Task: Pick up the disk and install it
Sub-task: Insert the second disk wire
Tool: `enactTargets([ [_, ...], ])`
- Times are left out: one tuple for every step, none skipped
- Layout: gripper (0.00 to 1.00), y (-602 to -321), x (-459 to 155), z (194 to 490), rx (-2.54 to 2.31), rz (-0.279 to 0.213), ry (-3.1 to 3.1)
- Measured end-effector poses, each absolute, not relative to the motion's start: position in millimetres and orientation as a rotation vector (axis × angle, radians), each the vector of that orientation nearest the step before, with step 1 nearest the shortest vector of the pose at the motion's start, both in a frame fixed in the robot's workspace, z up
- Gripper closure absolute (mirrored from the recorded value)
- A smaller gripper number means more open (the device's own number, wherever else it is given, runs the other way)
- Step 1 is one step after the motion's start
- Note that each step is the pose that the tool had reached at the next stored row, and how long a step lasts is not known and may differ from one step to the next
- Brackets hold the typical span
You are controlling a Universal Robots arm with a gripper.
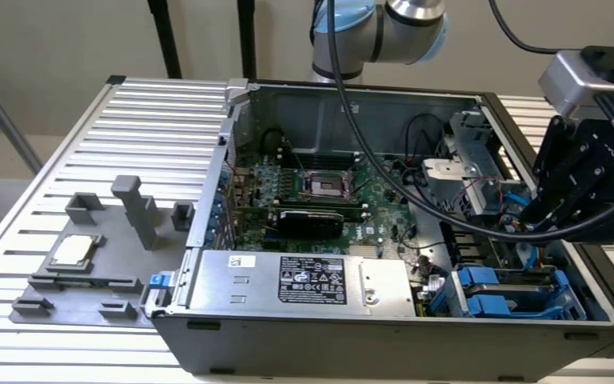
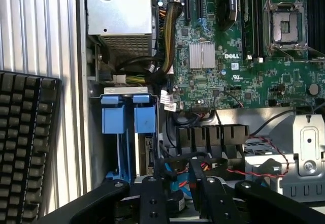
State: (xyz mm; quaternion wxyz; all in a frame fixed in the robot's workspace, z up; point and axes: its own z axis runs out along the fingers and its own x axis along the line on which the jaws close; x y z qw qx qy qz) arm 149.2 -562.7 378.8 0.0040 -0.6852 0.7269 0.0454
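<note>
— Where's the disk (image 2: 177, 184)?
— Cannot make it out; a blue cable shows at the gripper (image 1: 523, 222) tip, inside the open computer case (image 1: 318, 336), just above the blue drive cage (image 1: 510, 292), on the exterior view's right
— Gripped?
— Cannot tell whether it's clamped or loose

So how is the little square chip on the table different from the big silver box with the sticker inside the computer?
The chip is small, flat and square; the silver box is far bigger and long. The chip lies outside the computer case on a grey holder; the box sits inside the case along its front edge. The box wears a black label; the chip's top looks plain. Both are shiny silver metal.
</note>
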Motion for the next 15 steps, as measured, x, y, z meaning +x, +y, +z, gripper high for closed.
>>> enactTargets([
  [0.67,-561.9,149.4,378.5,-2.148,0.139,2.279],
  [0.69,-561.0,149.6,378.3,-2.150,0.136,2.281],
  [0.76,-560.3,149.7,378.1,-2.151,0.133,2.282],
  [0.76,-559.8,149.9,377.8,-2.152,0.131,2.284],
  [0.82,-559.4,150.1,377.6,-2.153,0.128,2.285],
  [0.82,-559.2,150.2,377.3,-2.154,0.126,2.286],
  [0.84,-559.1,150.4,376.7,-2.154,0.125,2.287],
  [0.84,-559.1,150.4,376.3,-2.155,0.124,2.287],
  [0.84,-559.0,150.4,375.9,-2.155,0.123,2.288],
  [0.84,-559.0,150.4,375.6,-2.155,0.123,2.288],
  [0.84,-559.0,150.2,375.4,-2.155,0.123,2.288],
  [0.84,-559.1,149.2,375.3,-2.155,0.122,2.287],
  [0.84,-559.5,146.6,375.3,-2.154,0.120,2.285],
  [0.84,-560.0,143.9,375.4,-2.152,0.116,2.283],
  [0.84,-560.7,141.4,375.3,-2.150,0.113,2.281],
])
